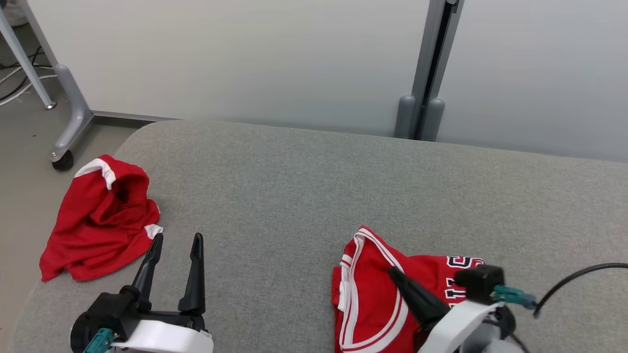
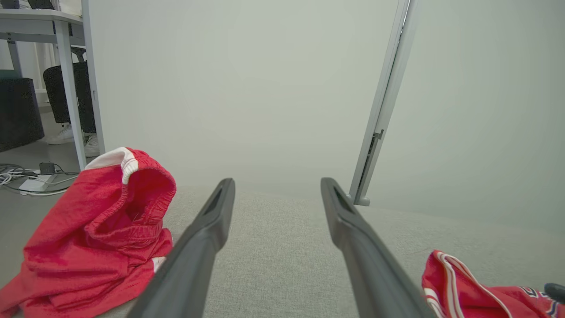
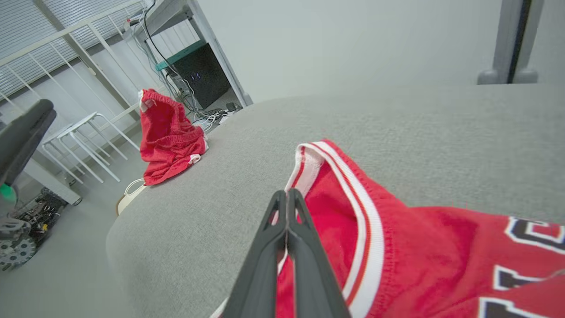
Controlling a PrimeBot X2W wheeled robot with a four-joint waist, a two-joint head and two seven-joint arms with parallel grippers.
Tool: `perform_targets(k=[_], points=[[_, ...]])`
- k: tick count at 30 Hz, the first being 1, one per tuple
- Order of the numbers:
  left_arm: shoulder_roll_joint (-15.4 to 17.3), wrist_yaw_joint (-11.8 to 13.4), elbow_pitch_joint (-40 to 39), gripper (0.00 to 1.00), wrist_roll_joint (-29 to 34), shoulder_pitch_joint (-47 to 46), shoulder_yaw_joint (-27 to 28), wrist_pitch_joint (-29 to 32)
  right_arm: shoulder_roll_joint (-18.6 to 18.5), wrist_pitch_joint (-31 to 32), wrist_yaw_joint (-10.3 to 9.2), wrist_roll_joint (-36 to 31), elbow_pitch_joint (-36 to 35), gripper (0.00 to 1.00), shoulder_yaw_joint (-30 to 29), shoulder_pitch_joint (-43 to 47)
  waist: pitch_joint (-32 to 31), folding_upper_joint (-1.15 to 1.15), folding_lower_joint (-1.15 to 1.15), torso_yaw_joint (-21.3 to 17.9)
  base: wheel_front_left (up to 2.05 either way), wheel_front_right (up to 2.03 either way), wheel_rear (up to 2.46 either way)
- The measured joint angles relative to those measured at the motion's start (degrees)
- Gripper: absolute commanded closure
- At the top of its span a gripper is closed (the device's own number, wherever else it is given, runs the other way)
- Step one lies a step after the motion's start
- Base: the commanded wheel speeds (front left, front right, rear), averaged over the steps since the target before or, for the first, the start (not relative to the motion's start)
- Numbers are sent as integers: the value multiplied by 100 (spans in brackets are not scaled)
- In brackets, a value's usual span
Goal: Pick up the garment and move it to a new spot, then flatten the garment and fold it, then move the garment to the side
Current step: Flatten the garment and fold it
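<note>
The garment (image 1: pixel 373 304), a red jersey with white trim and dark lettering, lies bunched on the grey padded surface (image 1: pixel 319 186) near its front right. My right gripper (image 1: pixel 394 272) is above it with its jaws shut. In the right wrist view the gripper (image 3: pixel 286 193) sits over the jersey (image 3: pixel 419 247) near its striped edge, and a sliver of white trim shows between the fingers. My left gripper (image 1: pixel 177 239) stands open at the front left with nothing between its fingers. The left wrist view shows that gripper (image 2: pixel 277 183) above bare grey cloth, with the jersey (image 2: pixel 459 287) off to its right.
A second red piece, shorts with a white waistband (image 1: pixel 98 220), is heaped at the surface's left edge, just left of my left gripper. A pale partition with a grey post (image 1: pixel 427 73) stands behind. A wheeled frame leg (image 1: pixel 68 127) is on the floor at the left. A black cable (image 1: pixel 579 274) trails from my right wrist.
</note>
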Motion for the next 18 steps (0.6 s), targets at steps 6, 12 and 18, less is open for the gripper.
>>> perform_targets(k=[6, 12, 18], points=[[-3, 3, -124, 0, 1, 13, 9, 0, -479, -378, 0, -15, -369, 67, -746, -2, -49, 0, 0, -191, 0, 0, 0], [-5, 36, -283, 0, 27, 44, 66, 0, -750, -530, 0, -453, -784, 0, -1769, 195, -97, 0, 0, -435, 0, 0, 0], [-16, 62, -350, 0, 41, 126, 143, 0, -552, -576, 0, -1170, -1094, 0, -2919, 588, -95, 0, 0, -716, 0, 0, 0]])
